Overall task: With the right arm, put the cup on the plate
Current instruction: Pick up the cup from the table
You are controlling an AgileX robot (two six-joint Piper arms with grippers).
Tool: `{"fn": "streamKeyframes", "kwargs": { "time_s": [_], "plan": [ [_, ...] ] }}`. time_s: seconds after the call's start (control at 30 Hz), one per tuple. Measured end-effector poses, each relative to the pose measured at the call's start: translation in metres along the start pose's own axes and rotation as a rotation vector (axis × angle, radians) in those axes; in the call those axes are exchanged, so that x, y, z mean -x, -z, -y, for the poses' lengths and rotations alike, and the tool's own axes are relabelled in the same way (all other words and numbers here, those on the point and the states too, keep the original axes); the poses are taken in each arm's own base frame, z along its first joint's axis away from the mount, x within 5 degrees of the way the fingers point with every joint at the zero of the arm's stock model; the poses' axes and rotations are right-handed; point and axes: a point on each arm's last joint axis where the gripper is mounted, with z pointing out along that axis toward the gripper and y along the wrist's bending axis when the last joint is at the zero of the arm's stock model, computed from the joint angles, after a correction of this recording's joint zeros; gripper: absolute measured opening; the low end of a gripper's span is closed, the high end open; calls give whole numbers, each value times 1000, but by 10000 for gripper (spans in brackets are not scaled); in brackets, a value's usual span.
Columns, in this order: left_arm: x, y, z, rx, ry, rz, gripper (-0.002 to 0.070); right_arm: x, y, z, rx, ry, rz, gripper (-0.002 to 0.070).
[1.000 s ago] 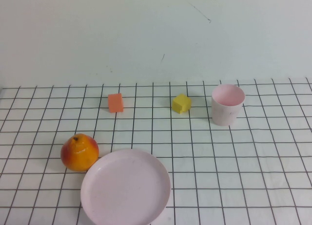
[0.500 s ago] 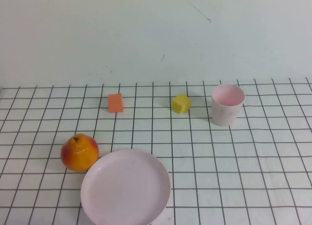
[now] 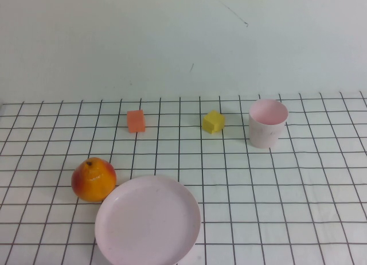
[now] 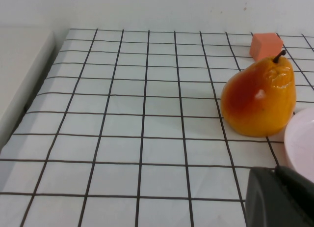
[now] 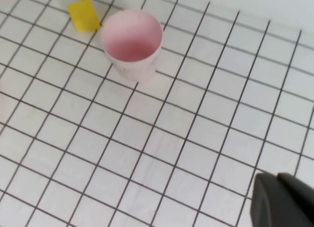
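The pale pink cup point(image 3: 267, 124) stands upright and empty at the back right of the gridded table; it also shows in the right wrist view point(image 5: 131, 42). The large pale pink plate point(image 3: 148, 219) lies empty at the front, left of centre, and its rim shows in the left wrist view point(image 4: 301, 138). Neither arm shows in the high view. My right gripper point(image 5: 277, 177) hovers well short of the cup, fingers together, holding nothing. My left gripper point(image 4: 275, 174) is shut and empty beside the plate's rim.
An orange-red pear-like fruit point(image 3: 93, 179) sits touching the plate's left rim, also in the left wrist view point(image 4: 258, 97). An orange cube point(image 3: 136, 120) and a yellow cube point(image 3: 213, 121) sit at the back, the yellow one left of the cup. The white wall rises behind.
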Motion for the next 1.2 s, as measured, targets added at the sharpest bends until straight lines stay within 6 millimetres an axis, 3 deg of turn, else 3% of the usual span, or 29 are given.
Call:
{"fn": "streamKeyframes", "kwargs": {
  "time_s": [0.17,0.37,0.63,0.73,0.87,1.2],
  "plan": [
    [0,0,0,0,0,0,-4,14,-74,22,87,-20,-163,99],
    [0,0,0,0,0,0,-3,33,-138,11,169,62,-285,284],
    [0,0,0,0,0,0,-3,83,-172,-24,205,216,-200,328],
    [0,0,0,0,0,0,-3,94,-187,-40,211,346,-187,382],
    [0,0,0,0,0,0,-3,97,-212,-53,176,445,-226,445],
    [0,0,0,0,0,0,-3,79,-275,-42,97,355,-284,463]
  ]
}}
